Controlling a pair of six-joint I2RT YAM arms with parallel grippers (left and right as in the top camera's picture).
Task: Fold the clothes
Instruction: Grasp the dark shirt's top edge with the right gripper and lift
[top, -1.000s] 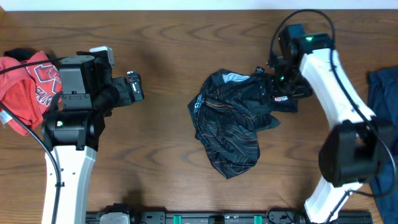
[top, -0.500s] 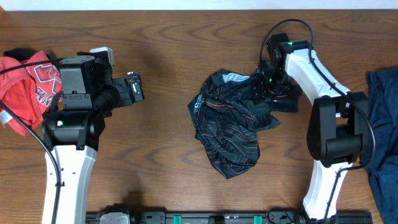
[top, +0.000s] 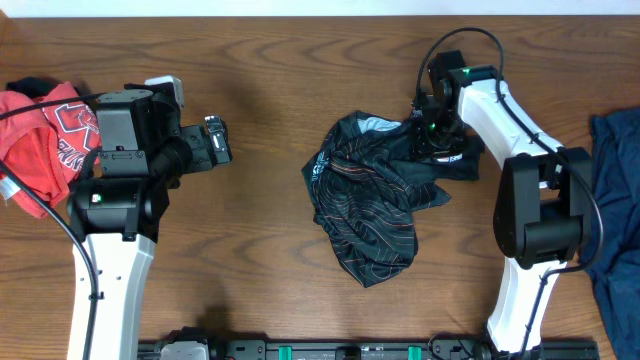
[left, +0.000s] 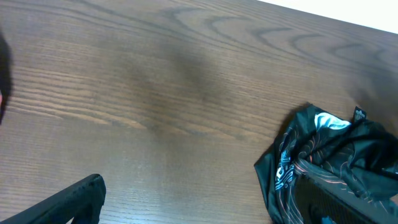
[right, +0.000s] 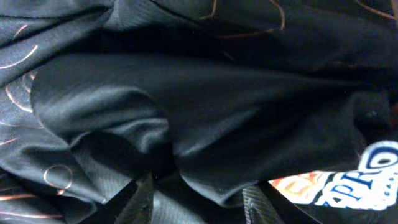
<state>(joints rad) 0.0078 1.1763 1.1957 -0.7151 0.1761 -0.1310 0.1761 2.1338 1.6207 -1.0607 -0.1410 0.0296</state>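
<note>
The clothes in play are a crumpled black jersey (top: 375, 205) with thin orange lines, lying in a heap mid-table. My right gripper (top: 432, 135) is pressed down into its upper right part. In the right wrist view the right gripper (right: 199, 202) stands half-closed, its two fingers either side of a raised fold of the jersey (right: 205, 112); the right finger touches the fold and a dark gap remains at the left one. A white, red and blue logo (right: 348, 186) shows beside it. My left gripper (top: 215, 140) hovers wide open left of the jersey (left: 336, 168), holding nothing.
A red garment (top: 45, 135) lies at the table's left edge, behind the left arm. A dark blue garment (top: 615, 170) lies at the right edge. Bare wood (left: 155, 93) stretches between my left gripper and the jersey.
My right arm has swung left and down onto the jersey's upper right part, and its jaws have narrowed around a fold. The left arm has stayed still.
</note>
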